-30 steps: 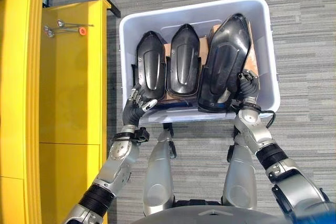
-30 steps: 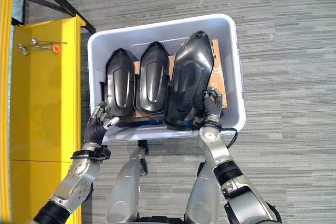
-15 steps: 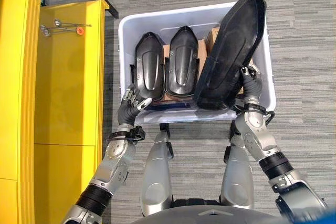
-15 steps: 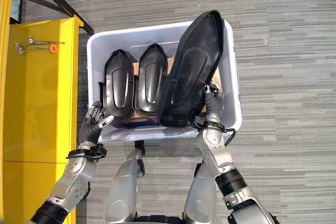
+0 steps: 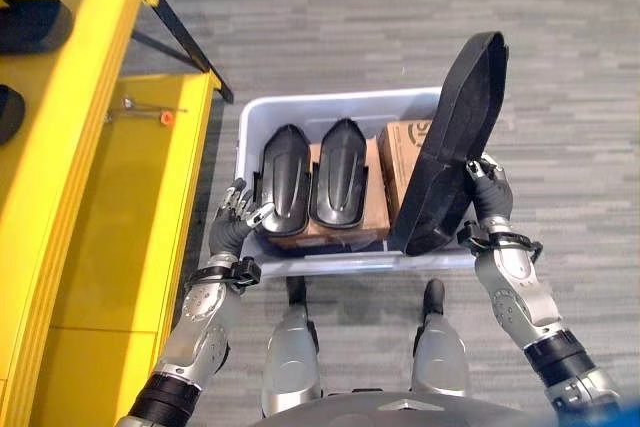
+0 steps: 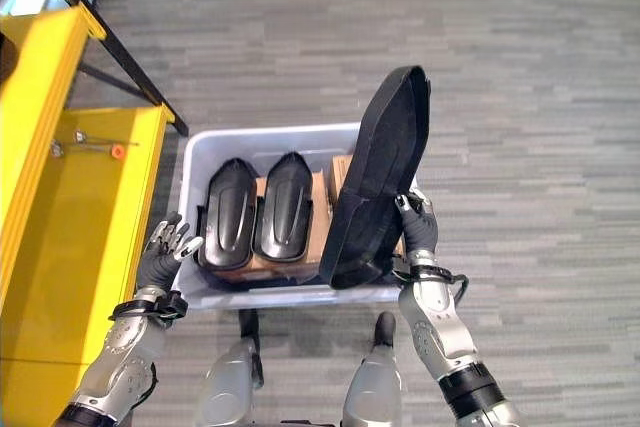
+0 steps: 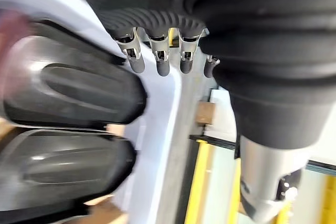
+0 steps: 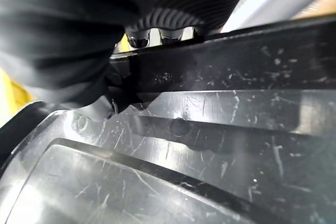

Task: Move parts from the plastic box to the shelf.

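Left eye view: right hand (image 5: 487,195) grips the large black part (image 5: 450,152) upright at 3 o'clock, clearing the plastic box (image 5: 250,119); left hand (image 5: 236,219) relaxed, fingers spread, at 9 o'clock.

big black part (image 5: 450,152): scuffed matt plastic | two small black parts (image 5: 310,179): glossy smooth plastic | box (image 5: 340,105): pale smooth plastic | cartons (image 5: 400,152): brown cardboard | shelf (image 5: 90,207): yellow painted metal | floor (image 5: 330,17): grey carpet

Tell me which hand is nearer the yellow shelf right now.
Left. The left hand hovers open at the plastic box's shelf-side corner, beside the yellow shelf; the right hand grips the large black part at the far side.
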You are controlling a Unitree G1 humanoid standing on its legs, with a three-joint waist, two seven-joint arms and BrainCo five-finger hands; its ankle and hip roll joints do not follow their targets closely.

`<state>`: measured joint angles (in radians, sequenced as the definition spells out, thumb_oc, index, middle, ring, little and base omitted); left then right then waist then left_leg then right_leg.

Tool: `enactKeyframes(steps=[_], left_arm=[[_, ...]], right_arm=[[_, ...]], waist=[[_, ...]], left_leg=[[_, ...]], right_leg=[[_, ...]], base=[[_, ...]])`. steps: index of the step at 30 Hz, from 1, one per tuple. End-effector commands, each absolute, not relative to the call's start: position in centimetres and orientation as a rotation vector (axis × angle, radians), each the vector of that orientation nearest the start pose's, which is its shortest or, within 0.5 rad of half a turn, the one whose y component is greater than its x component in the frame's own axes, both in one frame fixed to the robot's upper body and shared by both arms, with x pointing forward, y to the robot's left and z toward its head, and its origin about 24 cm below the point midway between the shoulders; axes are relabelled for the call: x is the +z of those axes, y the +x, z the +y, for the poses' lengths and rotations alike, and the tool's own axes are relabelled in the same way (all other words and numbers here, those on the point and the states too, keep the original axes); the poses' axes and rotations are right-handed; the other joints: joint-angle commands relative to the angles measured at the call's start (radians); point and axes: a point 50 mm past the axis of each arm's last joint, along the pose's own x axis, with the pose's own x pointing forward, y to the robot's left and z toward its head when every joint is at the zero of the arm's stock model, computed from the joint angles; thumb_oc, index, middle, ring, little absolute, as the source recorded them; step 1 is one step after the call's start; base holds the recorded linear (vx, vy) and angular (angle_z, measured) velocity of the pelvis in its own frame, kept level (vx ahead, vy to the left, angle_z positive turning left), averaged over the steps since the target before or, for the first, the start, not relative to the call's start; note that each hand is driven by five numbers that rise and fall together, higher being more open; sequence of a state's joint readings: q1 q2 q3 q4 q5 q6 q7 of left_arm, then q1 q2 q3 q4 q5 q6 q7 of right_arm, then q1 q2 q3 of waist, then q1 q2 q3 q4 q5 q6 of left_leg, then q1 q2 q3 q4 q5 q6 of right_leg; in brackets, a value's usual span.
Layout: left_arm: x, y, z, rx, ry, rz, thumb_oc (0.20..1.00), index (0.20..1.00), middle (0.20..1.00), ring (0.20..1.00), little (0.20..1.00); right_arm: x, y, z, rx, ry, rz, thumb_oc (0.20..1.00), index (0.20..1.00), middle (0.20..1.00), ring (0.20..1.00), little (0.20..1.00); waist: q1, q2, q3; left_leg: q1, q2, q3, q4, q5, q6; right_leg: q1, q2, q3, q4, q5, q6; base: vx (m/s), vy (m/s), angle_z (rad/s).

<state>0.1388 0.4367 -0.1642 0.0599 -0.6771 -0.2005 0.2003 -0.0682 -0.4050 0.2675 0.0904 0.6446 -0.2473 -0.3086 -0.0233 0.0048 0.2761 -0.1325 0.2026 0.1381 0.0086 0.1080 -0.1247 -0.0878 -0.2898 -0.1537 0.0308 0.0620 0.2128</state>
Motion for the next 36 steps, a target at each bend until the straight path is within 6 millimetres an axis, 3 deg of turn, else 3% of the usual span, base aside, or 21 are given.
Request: enactKeyframes(steps=[1, 9, 11, 15, 16, 18, 19, 20, 21, 22, 23, 24, 25, 26, 27, 28, 34, 35, 36], left_arm=[[3.4, 21.7, 23.0, 0.166, -0.219, 0.008, 1.000, 1.000, 1.000, 1.000, 1.000], [1.7, 19.6, 24.1, 0.254, -0.280, 0.065, 1.000, 1.000, 1.000, 1.000, 1.000], [1.4, 19.3, 24.1, 0.271, -0.299, 0.072, 1.000, 1.000, 1.000, 1.000, 1.000], [1.0, 19.4, 23.7, 0.283, -0.332, 0.080, 1.000, 1.000, 1.000, 1.000, 1.000], [1.0, 19.4, 23.7, 0.283, -0.333, 0.080, 1.000, 1.000, 1.000, 1.000, 1.000], [0.9, 19.6, 23.3, 0.270, -0.343, 0.085, 1.000, 1.000, 1.000, 1.000, 1.000], [0.9, 19.8, 23.2, 0.265, -0.342, 0.082, 1.000, 1.000, 1.000, 1.000, 1.000], [1.1, 20.2, 23.0, 0.257, -0.343, 0.073, 1.000, 1.000, 1.000, 1.000, 1.000], [1.5, 20.5, 22.9, 0.245, -0.342, 0.053, 1.000, 1.000, 1.000, 1.000, 1.000], [1.6, 20.5, 22.9, 0.245, -0.336, 0.050, 1.000, 1.000, 1.000, 1.000, 1.000], [1.6, 20.5, 22.9, 0.245, -0.336, 0.051, 1.000, 1.000, 1.000, 1.000, 1.000], [1.6, 20.8, 22.6, 0.220, -0.325, 0.054, 1.000, 1.000, 1.000, 1.000, 1.000], [1.6, 20.8, 22.6, 0.218, -0.321, 0.056, 1.000, 1.000, 1.000, 1.000, 1.000], [1.5, 20.8, 22.6, 0.219, -0.320, 0.058, 1.000, 1.000, 1.000, 1.000, 1.000], [2.0, 21.2, 22.9, 0.216, -0.294, 0.039, 1.000, 1.000, 1.000, 1.000, 1.000], [2.6, 21.6, 23.1, 0.212, -0.273, 0.014, 1.000, 1.000, 1.000, 1.000, 1.000], [3.5, 21.4, 24.3, 0.232, -0.222, -0.020, 1.000, 1.000, 1.000, 1.000, 1.000], [3.7, 21.4, 24.5, 0.241, -0.226, -0.029, 1.000, 1.000, 1.000, 1.000, 1.000], [4.0, 21.3, 24.8, 0.260, -0.223, -0.044, 1.000, 1.000, 1.000, 1.000, 1.000]], right_arm=[[8.9, 26.3, -19.0, -0.055, 0.316, -0.234, 0.200, 0.200, 0.200, 0.200, 0.200], [9.1, 26.5, -18.7, 0.019, 0.286, -0.218, 0.200, 0.200, 0.200, 0.200, 0.200], [9.5, 26.8, -18.7, 0.030, 0.283, -0.234, 0.200, 0.200, 0.200, 0.200, 0.200], [10.1, 27.2, -19.3, 0.000, 0.281, -0.268, 0.200, 0.200, 0.200, 0.200, 0.200], [10.1, 27.2, -19.3, 0.000, 0.281, -0.268, 0.200, 0.200, 0.200, 0.200, 0.200], [10.1, 26.7, -20.2, -0.034, 0.283, -0.276, 0.200, 0.200, 0.200, 0.200, 0.200], [10.1, 26.6, -20.5, -0.049, 0.288, -0.275, 0.200, 0.200, 0.200, 0.200, 0.200], [9.9, 26.4, -20.9, -0.069, 0.292, -0.269, 0.200, 0.200, 0.200, 0.200, 0.200], [9.4, 26.0, -21.2, -0.083, 0.306, -0.252, 0.200, 0.200, 0.200, 0.200, 0.200], [9.2, 25.8, -21.3, -0.093, 0.312, -0.243, 0.200, 0.200, 0.200, 0.200, 0.200], [9.2, 25.8, -21.3, -0.094, 0.312, -0.243, 0.200, 0.200, 0.200, 0.200, 0.200], [9.2, 25.3, -21.9, -0.125, 0.319, -0.248, 0.200, 0.200, 0.200, 0.200, 0.200], [9.0, 25.0, -22.1, -0.134, 0.326, -0.246, 0.200, 0.200, 0.200, 0.200, 0.200], [9.0, 25.0, -22.0, -0.133, 0.326, -0.244, 0.200, 0.200, 0.200, 0.200, 0.200], [8.6, 24.8, -22.2, -0.150, 0.328, -0.228, 0.200, 0.200, 0.200, 0.200, 0.200], [8.5, 24.8, -22.1, -0.156, 0.342, -0.229, 0.200, 0.200, 0.200, 0.200, 0.200], [8.2, 25.2, -21.3, -0.116, 0.356, -0.207, 0.200, 0.200, 0.200, 0.200, 0.200], [8.0, 25.3, -21.1, -0.115, 0.364, -0.197, 0.200, 0.200, 0.200, 0.200, 0.200], [8.2, 25.8, -20.5, -0.103, 0.390, -0.202, 0.200, 0.200, 0.200, 0.200, 0.200]], waist=[[-0.006, -0.013, -0.064], [0.016, -0.009, -0.112], [0.030, -0.001, -0.112], [0.065, 0.027, -0.116], [0.063, 0.029, -0.119], [0.059, 0.018, -0.108], [0.054, 0.013, -0.103], [0.040, 0.006, -0.099], [0.032, -0.003, -0.104], [0.031, -0.003, -0.111], [0.030, -0.004, -0.111], [0.019, 0.006, -0.125], [0.020, 0.004, -0.131], [0.019, 0.003, -0.133], [0.025, -0.008, -0.141], [0.032, -0.017, -0.143], [0.068, -0.076, -0.147], [0.078, -0.081, -0.148], [0.101, -0.094, -0.144]], left_leg=[[0.016, 0.065, -0.047, 0.063, -0.056, -0.003], [0.087, 0.113, -0.054, 0.060, -0.047, -0.007], [0.074, 0.130, -0.071, 0.046, 0.008, -0.022], [0.002, 0.151, -0.122, -0.041, 0.183, -0.078], [-0.004, 0.152, -0.126, -0.041, 0.186, -0.078], [-0.021, 0.138, -0.077, -0.018, 0.156, -0.049], [-0.025, 0.146, -0.039, 0.011, 0.149, -0.041], [-0.012, 0.162, 0.024, 0.073, 0.107, -0.029], [0.017, 0.166, 0.024, 0.170, 0.032, -0.021], [0.039, 0.159, 0.023, 0.156, -0.008, -0.020], [0.040, 0.158, 0.023, 0.156, -0.008, -0.019], [0.062, 0.122, 0.030, 0.104, -0.065, -0.014], [0.058, 0.107, 0.037, 0.100, -0.064, 0.001], [0.067, 0.108, 0.029, 0.101, -0.079, -0.007], [0.054, 0.054, 0.022, 0.106, -0.102, 0.021], [0.043, 0.038, 0.026, 0.113, -0.105, 0.022], [-0.024, -0.040, 0.012, 0.184, -0.161, 0.058], [-0.020, -0.050, 0.002, 0.194, -0.194, 0.057], [-0.038, -0.085, -0.001, 0.228, -0.232, 0.080]], right_leg=[[-0.028, 0.022, 0.011, 0.132, -0.109, -0.038], [0.012, 0.084, 0.017, 0.190, -0.183, -0.070], [0.019, 0.112, -0.003, 0.183, -0.194, -0.084], [0.042, 0.157, -0.091, 0.127, -0.210, -0.119], [0.040, 0.159, -0.094, 0.123, -0.207, -0.120], [0.056, 0.139, -0.139, 0.116, -0.203, -0.127], [0.062, 0.126, -0.163, 0.112, -0.193, -0.129], [0.064, 0.105, -0.197, 0.113, -0.180, -0.130], [0.073, 0.068, -0.227, 0.111, -0.159, -0.126], [0.079, 0.051, -0.242, 0.116, -0.157, -0.122], [0.080, 0.049, -0.242, 0.116, -0.157, -0.121], [0.115, 0.016, -0.265, 0.130, -0.154, -0.093], [0.122, -0.009, -0.284, 0.129, -0.132, -0.091], [0.129, -0.007, -0.273, 0.134, -0.147, -0.082], [0.144, -0.065, -0.302, 0.125, -0.095, -0.066], [0.148, -0.086, -0.317, 0.123, -0.065, -0.053], [0.165, -0.161, -0.349, 0.087, 0.042, -0.003], [0.174, -0.170, -0.345, 0.096, 0.049, 0.015], [0.178, -0.200, -0.356, 0.104, 0.098, 0.027]], base=[[0.04, -0.042, -0.11], [0.03, -0.096, -0.08], [-0.08, -0.132, 0.00], [-0.12, -0.115, 0.31], [-0.09, -0.051, 1.05], [-0.11, -0.025, 1.11], [-0.16, -0.001, 1.25], [-0.18, 0.061, 1.54], [-0.11, 0.089, 1.26], [-0.04, 0.094, 0.87], [0.12, 0.182, 0.79], [0.09, 0.256, 0.86], [0.15, 0.244, 1.06], [0.03, 0.302, 0.90], [0.06, 0.290, 0.68], [0.01, 0.331, 0.41], [0.06, 0.167, 0.32], [0.15, 0.197, 0.18], [0.18, 0.271, 0.23]])
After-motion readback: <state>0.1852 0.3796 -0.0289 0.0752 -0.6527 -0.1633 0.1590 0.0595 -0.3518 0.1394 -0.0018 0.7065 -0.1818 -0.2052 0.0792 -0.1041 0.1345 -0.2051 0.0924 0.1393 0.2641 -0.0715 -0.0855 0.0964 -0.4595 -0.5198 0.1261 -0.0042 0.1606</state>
